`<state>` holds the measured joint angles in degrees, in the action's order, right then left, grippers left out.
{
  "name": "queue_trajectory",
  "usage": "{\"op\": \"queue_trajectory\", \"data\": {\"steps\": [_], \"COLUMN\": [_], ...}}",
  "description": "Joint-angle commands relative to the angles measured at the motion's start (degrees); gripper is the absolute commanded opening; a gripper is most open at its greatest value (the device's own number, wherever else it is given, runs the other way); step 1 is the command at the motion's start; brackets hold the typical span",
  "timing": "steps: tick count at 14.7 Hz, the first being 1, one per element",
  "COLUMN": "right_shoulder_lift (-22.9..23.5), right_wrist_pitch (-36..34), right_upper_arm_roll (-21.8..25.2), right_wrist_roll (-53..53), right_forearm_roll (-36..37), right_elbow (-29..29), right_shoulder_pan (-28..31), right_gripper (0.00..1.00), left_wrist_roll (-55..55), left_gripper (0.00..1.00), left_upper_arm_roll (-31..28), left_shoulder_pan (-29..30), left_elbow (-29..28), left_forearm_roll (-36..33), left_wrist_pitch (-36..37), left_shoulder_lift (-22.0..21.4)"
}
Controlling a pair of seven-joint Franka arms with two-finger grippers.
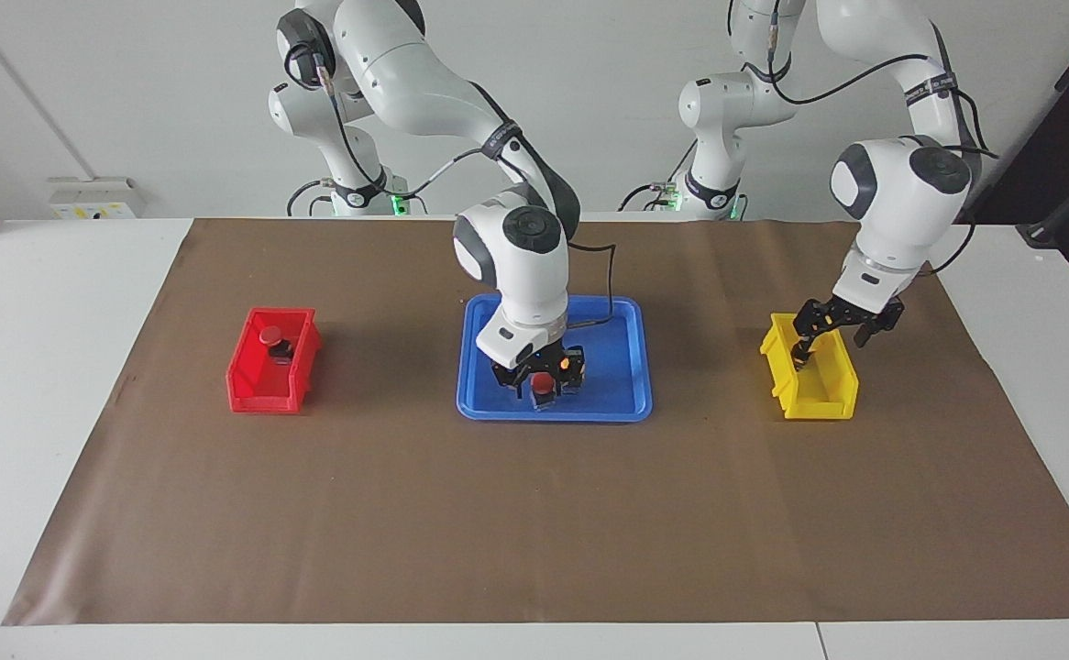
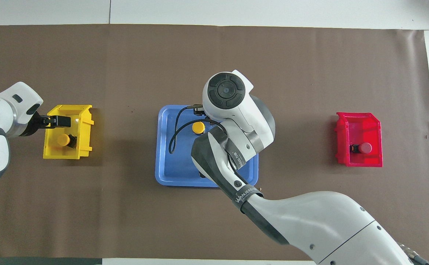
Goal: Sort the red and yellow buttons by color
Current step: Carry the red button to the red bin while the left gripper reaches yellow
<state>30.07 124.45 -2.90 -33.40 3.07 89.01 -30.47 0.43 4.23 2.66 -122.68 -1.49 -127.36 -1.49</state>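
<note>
Four buttons: two red, two yellow; clock hours are read from the robots' end, twelve pointing away from them.
Tray: a blue tray (image 2: 168, 162) sits mid-table on the brown mat (image 1: 534, 522).
Yellow bin: the yellow bin (image 2: 84, 147) stands at nine o'clock from the tray, toward the left arm's end, well apart from it.
Red bin: the red bin (image 2: 376, 123) stands at three o'clock from the tray, toward the right arm's end, also well apart.
Left claw: the left gripper (image 1: 831, 348) hangs over the yellow bin with its fingers spread wide. It holds nothing, and its fingertips are above the bin's rim.
Right claw: the right gripper (image 1: 544, 380) is down in the tray, at about twelve o'clock of the tray's middle near the rim. Its tip is at the loose red button (image 1: 545, 383). It has not yet closed on the button.
Sorted yellow button: the binned yellow button (image 2: 63, 140) lies on its side in the yellow bin, at about seven o'clock of the bin's middle.
Loose yellow button: the tray's yellow button (image 2: 198, 127) rests on the tray at about eleven o'clock of its middle, beside the right arm's wrist.
Sorted red button: the binned red button (image 2: 364, 148) lies on its side in the red bin, at about five o'clock of the bin's middle. Its black body points to nine o'clock.
</note>
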Motion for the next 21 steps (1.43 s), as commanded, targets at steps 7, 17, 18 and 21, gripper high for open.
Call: {"op": "queue_trajectory", "data": {"steps": [7, 17, 18, 21], "right_shoulder_lift": [-1.9, -6.9, -10.3, -19.2], "right_wrist_pitch": [1.3, -10.9, -12.9, -23.3], "right_upper_arm_roll": [0.1, 0.8, 0.7, 0.7], "right_wrist_roll": [-0.8, 0.3, 3.1, 17.0], "right_forearm_roll": [1.1, 1.1, 1.1, 0.5], "right_elbow": [2.9, -2.8, -1.7, 2.2], "right_shoulder_pan": [-0.7, 1.7, 4.2, 13.7], "right_gripper": [0.57, 0.22, 0.22, 0.22], "left_wrist_roll": [4.9, 1.0, -5.3, -24.4], "left_gripper": [1.0, 1.0, 1.0, 1.0], "left_upper_arm_roll": [0.1, 1.1, 1.0, 1.0], "left_shoulder_pan": [0.1, -4.0, -8.6, -21.7], "left_elbow": [15.7, 15.1, 12.3, 10.4], "left_forearm_roll": [0.6, 3.2, 3.2, 3.2], "left_wrist_pitch": [19.9, 21.7, 17.0, 6.9], "left_shoulder_lift": [-1.1, -4.9, -4.4, 0.9]}}
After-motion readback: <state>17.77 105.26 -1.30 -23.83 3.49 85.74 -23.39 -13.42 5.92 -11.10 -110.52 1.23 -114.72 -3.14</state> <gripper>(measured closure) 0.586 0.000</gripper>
